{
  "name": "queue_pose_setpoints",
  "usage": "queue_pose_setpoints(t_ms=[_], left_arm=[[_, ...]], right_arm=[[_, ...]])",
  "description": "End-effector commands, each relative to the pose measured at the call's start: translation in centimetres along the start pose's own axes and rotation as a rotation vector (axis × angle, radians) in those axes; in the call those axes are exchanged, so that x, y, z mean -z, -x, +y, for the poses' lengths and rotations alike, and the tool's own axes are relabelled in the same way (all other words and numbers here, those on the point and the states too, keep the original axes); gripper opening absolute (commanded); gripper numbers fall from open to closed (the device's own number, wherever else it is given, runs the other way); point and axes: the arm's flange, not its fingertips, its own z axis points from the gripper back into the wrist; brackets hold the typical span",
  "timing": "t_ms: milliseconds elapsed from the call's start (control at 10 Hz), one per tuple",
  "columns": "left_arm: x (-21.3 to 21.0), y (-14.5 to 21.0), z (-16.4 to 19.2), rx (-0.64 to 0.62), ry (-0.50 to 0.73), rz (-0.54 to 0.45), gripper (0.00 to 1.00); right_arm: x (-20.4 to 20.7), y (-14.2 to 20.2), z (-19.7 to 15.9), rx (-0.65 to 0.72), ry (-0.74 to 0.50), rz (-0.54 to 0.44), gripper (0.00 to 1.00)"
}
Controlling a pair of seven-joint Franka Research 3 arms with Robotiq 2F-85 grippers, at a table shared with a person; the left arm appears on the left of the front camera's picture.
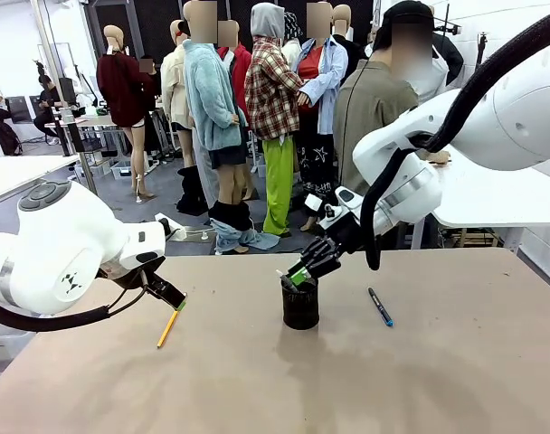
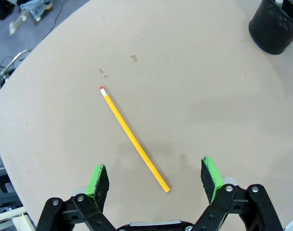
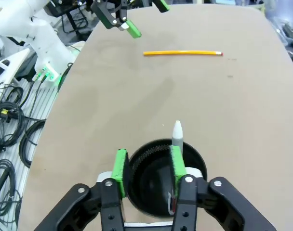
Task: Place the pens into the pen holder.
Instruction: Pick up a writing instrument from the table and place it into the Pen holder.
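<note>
A black mesh pen holder (image 1: 300, 306) stands near the middle of the tan table (image 1: 456, 380). A pale pen (image 3: 177, 131) stands inside it, tip poking above the rim. The right gripper (image 3: 149, 153) hangs directly over the cup, its green pads a modest gap apart with nothing between them; the pale pen sits just beside one pad. To the holder's right, a dark pen with a blue end (image 1: 380, 307) lies flat on the table. Toward the table's left edge lies a yellow pencil (image 2: 134, 139). The left gripper (image 2: 154, 166) hovers above its non-eraser end, jaws spread wide and empty. Backing away from the holder looks like the step in hand: the right arm has just released the pale pen there, while the left arm stays still
</note>
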Motion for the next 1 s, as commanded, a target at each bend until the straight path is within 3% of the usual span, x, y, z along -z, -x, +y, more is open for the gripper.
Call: queue_pose_setpoints(t_ms=[0,100,400,600,900], left_arm=[[-0.1,0.0,0.2,-0.004,0.0,-0.002,1.0],[-0.1,0.0,0.2,-0.004,0.0,-0.002,1.0],[-0.1,0.0,0.2,-0.004,0.0,-0.002,1.0],[-0.1,0.0,0.2,-0.004,0.0,-0.002,1.0],[-0.1,0.0,0.2,-0.004,0.0,-0.002,1.0]], right_arm=[[-2.7,0.5,1.9,-0.006,0.088,-0.013,0.67],[-4.9,0.7,2.8,0.043,0.157,0.003,0.67],[-11.3,-0.1,6.2,0.334,0.491,0.236,0.67],[-13.6,-1.3,6.3,0.497,0.605,0.381,0.67],[-13.4,-2.9,5.5,0.714,0.689,0.617,0.67]])
